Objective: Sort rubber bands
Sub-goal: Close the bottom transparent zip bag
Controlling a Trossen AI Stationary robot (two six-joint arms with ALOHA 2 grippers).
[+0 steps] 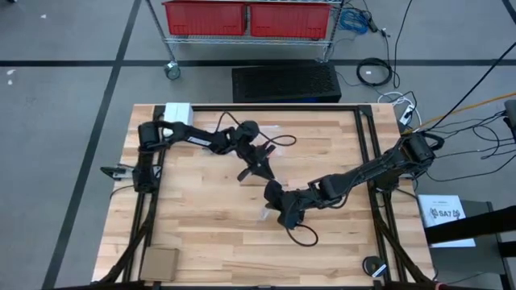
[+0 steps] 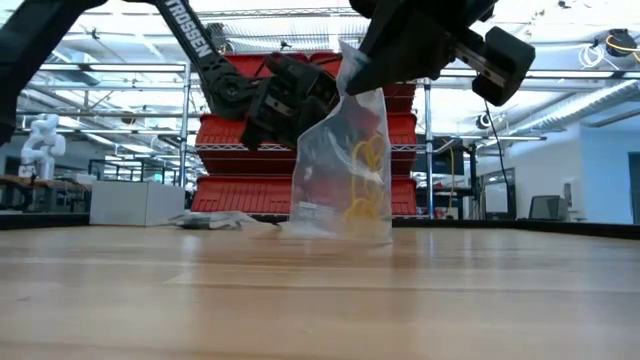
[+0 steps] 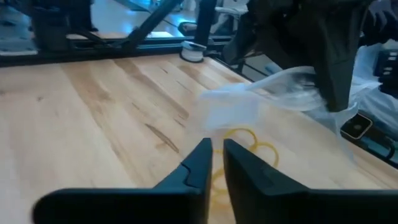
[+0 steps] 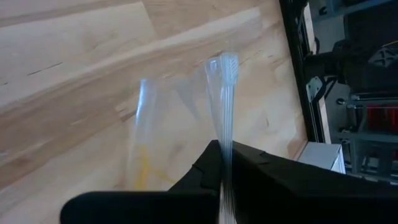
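table [image 1: 201, 217]: pale wood, matt grain | bag [image 2: 345, 165]: clear glossy plastic | rubber bands [image 2: 365, 180]: yellow, smooth

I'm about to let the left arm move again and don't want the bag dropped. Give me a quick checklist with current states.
1. Right gripper shut on the bag's top edge: ok.
2. Bag hangs upright, bottom at the table: ok.
3. Yellow rubber bands inside the bag: ok.
4. Left gripper near the bag, jaws a narrow gap apart: ok.
5. Band held between the left fingers: cannot tell.
6. Bag mouth open enough for a drop: cannot tell.
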